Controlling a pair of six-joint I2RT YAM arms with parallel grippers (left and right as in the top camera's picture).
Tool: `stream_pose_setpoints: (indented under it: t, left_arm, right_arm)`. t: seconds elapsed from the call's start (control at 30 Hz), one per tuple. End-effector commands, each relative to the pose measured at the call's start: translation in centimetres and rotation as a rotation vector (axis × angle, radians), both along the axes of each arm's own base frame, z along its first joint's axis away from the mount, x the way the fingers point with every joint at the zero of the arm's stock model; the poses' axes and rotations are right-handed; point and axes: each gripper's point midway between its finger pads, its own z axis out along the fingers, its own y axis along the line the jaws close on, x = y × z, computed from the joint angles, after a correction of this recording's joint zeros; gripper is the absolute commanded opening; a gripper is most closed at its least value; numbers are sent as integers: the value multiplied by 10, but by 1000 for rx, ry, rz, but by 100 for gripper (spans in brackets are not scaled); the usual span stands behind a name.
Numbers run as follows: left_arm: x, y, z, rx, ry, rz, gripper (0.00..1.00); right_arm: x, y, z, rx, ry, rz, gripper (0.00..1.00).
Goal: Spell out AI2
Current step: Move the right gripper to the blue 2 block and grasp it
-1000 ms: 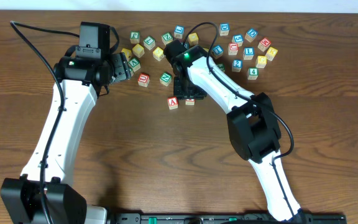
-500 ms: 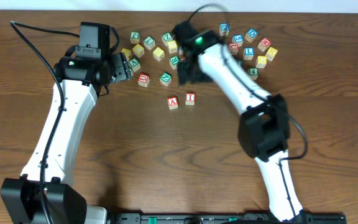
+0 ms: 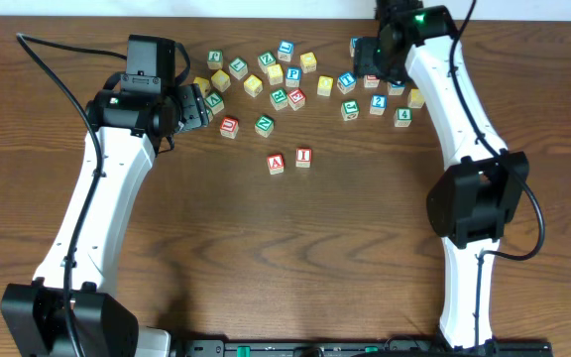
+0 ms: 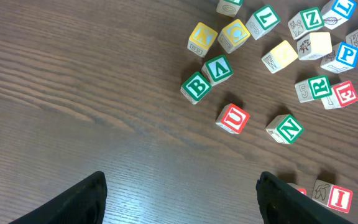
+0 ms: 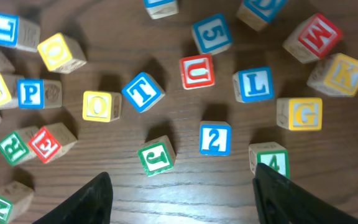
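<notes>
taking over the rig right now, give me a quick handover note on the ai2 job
Left pincer: open, empty, high over bare table near the B block.
Right pincer: open, empty, over the loose pile at the far right.
A block and I block: side by side mid-table, apart from the pile.
2 block: loose in the pile, between the J block and the 4 block, just ahead of the right pincer.
Done: A and I placed.
Left: pick the 2 and set it beside the I, on the side away from the A.
</notes>
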Motion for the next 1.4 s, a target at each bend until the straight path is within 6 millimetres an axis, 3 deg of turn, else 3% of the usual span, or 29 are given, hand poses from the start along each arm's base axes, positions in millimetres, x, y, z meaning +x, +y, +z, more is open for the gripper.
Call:
stream_pose_setpoints:
  t: [0.0, 0.33, 0.67, 0.9, 1.37]
  left_arm:
    - [2, 3, 1, 12, -4, 4, 76]
    - [2, 3, 1, 12, -4, 4, 76]
    - [3, 3, 0, 13, 0, 5, 76]
    - [3, 3, 0, 13, 0, 5, 76]
    - [3, 3, -1, 13, 2, 5, 76]
  right_arm:
    - [-4, -5, -5, 40, 29, -89, 64]
    - [-22, -20, -64, 16, 144, -186, 63]
    - [-1, -26, -84, -17, 53, -139, 63]
    - [0, -26, -104, -38, 54, -90, 62]
    - [1, -26, -120, -43, 50, -75, 57]
